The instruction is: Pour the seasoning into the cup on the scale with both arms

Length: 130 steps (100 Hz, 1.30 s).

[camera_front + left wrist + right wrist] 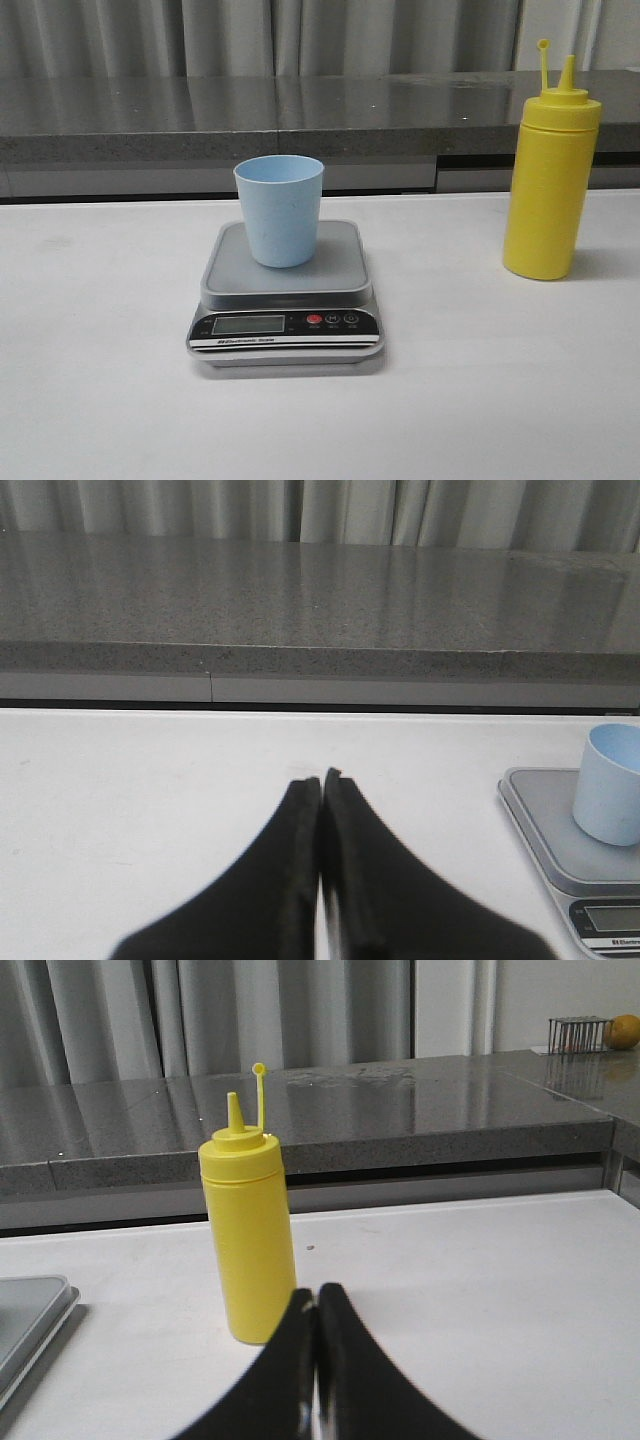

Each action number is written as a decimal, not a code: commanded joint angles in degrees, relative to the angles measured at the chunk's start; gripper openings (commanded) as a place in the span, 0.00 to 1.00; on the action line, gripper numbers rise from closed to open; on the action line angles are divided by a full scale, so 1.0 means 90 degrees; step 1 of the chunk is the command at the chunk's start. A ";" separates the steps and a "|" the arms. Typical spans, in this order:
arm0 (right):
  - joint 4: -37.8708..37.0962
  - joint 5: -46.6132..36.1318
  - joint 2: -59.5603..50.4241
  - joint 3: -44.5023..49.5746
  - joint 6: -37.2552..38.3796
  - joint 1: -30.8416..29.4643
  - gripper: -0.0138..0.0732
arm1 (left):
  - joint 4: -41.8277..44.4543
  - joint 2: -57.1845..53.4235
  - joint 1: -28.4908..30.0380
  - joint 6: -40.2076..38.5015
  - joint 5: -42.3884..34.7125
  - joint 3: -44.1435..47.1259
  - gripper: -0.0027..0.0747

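The pale blue cup [280, 210] stands upright on the grey platform of the scale [286, 290], mid-table. The yellow seasoning bottle [550, 180] stands upright at the right, its cap off the nozzle and held up beside it by its tether. Neither arm shows in the front view. My left gripper [321, 778] is shut and empty over bare table, with the cup [610, 785] and scale [560, 830] some way off to its side. My right gripper [316, 1295] is shut and empty, just in front of the seasoning bottle [246, 1235] and apart from it.
A grey stone counter [300, 110] with curtains behind runs along the back of the white table [480, 400]. A wire rack [578, 1032] and an orange fruit [624, 1030] sit far off on the counter. The scale's corner [30, 1310] shows in the right wrist view.
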 commanded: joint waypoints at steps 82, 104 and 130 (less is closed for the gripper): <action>-0.0087 -0.0565 -0.0156 -0.0105 0.0016 -0.0020 0.08 | 0.0710 -0.0272 -0.0804 -0.0445 -0.3685 0.2498 0.01; -0.0087 -0.0556 -0.0150 -0.0105 0.0016 -0.0020 0.08 | 0.0670 -0.0620 -0.0637 -0.0445 -0.3084 0.2547 0.01; -0.0087 -0.0556 -0.0150 -0.0105 0.0016 -0.0020 0.08 | 0.0670 -0.0620 -0.0380 -0.0445 -0.3189 0.2547 0.01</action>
